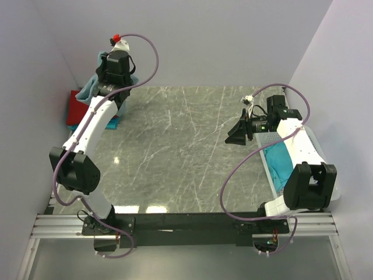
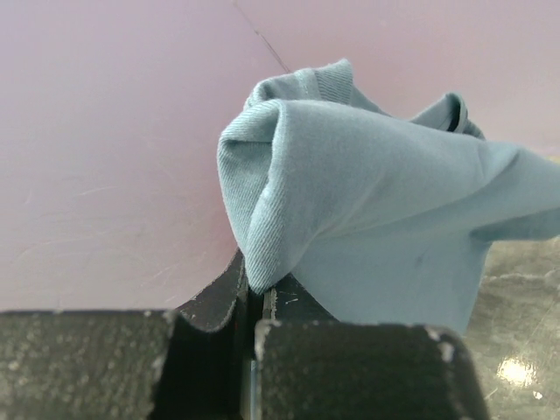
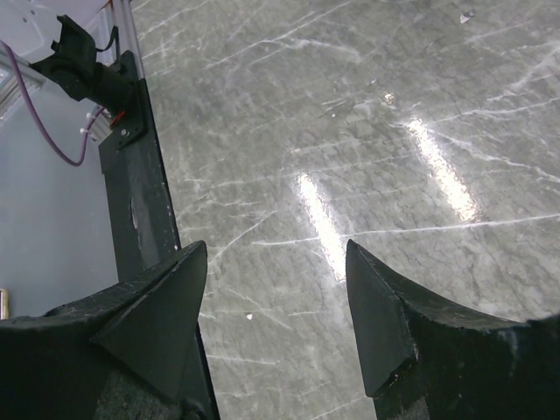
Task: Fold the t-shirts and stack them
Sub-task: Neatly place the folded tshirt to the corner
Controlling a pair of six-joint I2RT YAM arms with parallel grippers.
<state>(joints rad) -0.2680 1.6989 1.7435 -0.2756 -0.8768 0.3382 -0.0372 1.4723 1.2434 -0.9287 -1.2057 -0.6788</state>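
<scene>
**Left claw held a slate-blue t-shirt up at the bench's far left corner**

The left claw (image 2: 255,302), pressed together, pinched a bunched fold of the slate-blue t-shirt (image 2: 376,201), which hung raised in front of the lilac wall (image 2: 105,157). Just below it, a red t-shirt (image 1: 76,108) lay flat at the left edge of the grey marble bench (image 1: 175,146). The right claw (image 3: 276,306) hovered spread wide and holding nothing above bare bench near the right side. Beside that arm, a turquoise t-shirt (image 1: 280,163) lay crumpled in a white basket (image 1: 317,143).
</scene>
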